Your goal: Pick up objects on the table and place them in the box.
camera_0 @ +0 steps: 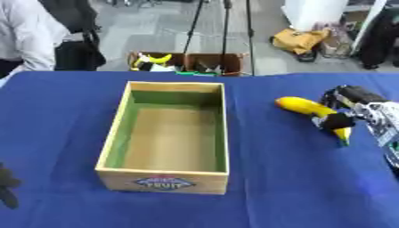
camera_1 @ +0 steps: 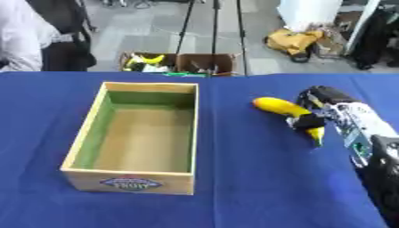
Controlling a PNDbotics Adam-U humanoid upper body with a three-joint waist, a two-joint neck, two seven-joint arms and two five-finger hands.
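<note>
A yellow banana lies to the right of the wooden box on the blue table. My right hand comes in from the right, with its fingers and thumb curled round the banana's near half. The box is open on top, with a green inner wall and nothing inside. My left hand shows only as dark fingers at the lower left edge, far from the box.
A blue cloth covers the whole table. Beyond the far edge, a brown crate with mixed items stands on the floor between tripod legs. A person stands at the far left, away from the objects.
</note>
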